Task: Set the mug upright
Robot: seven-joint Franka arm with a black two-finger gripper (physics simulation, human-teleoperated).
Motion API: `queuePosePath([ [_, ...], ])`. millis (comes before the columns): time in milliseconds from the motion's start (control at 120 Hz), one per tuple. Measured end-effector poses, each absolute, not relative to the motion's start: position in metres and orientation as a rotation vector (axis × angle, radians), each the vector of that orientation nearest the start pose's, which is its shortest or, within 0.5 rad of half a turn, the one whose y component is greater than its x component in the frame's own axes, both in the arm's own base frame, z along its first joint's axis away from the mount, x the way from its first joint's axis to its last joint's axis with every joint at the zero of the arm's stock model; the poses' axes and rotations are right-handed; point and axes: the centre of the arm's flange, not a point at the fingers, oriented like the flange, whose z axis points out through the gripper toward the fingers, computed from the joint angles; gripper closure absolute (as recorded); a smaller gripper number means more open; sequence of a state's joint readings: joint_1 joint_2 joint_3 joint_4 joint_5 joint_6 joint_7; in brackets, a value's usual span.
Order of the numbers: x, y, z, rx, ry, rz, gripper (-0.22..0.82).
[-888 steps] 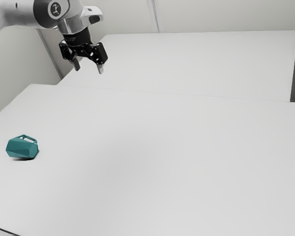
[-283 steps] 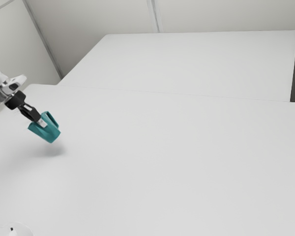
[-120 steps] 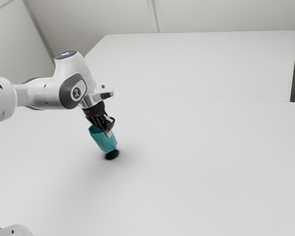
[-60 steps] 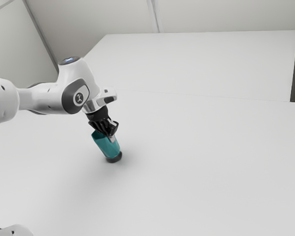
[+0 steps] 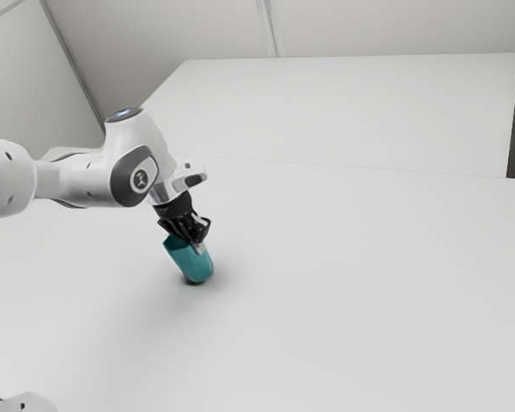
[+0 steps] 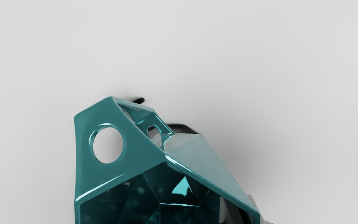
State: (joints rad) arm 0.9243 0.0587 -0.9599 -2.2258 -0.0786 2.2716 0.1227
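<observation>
Your gripper (image 5: 198, 246) is clamping the mug (image 5: 190, 263) by its wall: in the wrist view one finger (image 6: 228, 214) is sitting inside the mouth, the other is pressing from outside. You're holding the mug tilted, mouth leaning toward the exterior view's left, base pointing down at the table (image 5: 369, 292). Can't tell whether the base is touching. The holed handle (image 6: 107, 174) is sticking out beside the mouth.

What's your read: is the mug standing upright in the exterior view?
No, the mug leans, with its open end farther toward the exterior view's left than its base.
</observation>
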Motion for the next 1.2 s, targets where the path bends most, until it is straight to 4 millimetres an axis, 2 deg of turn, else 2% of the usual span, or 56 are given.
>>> queuePosePath([
  [75,0.531,-0.022,0.360,-3.245,0.174,-0.031,0.76],
  [150,0.531,-0.023,0.360,-3.247,0.172,-0.033,0.70],
  [342,0.531,-0.022,0.358,-3.250,0.161,-0.035,0.35],
  [433,0.530,-0.022,0.361,-3.241,0.158,-0.044,0.23],
  [542,0.529,-0.023,0.373,-3.210,0.157,-0.064,0.14],
  [675,0.527,-0.028,0.396,-3.162,0.159,-0.091,0.07],
  [808,0.538,-0.044,0.436,-3.150,0.192,-0.135,0.04],
  [883,0.553,-0.045,0.475,-3.162,0.198,-0.190,0.03],
  [983,0.568,-0.036,0.527,-3.175,0.190,-0.243,0.02],
  [1117,0.573,-0.025,0.591,-3.173,0.171,-0.303,0.01],
  [1200,0.570,-0.024,0.611,-3.187,0.171,-0.284,0.01],
])
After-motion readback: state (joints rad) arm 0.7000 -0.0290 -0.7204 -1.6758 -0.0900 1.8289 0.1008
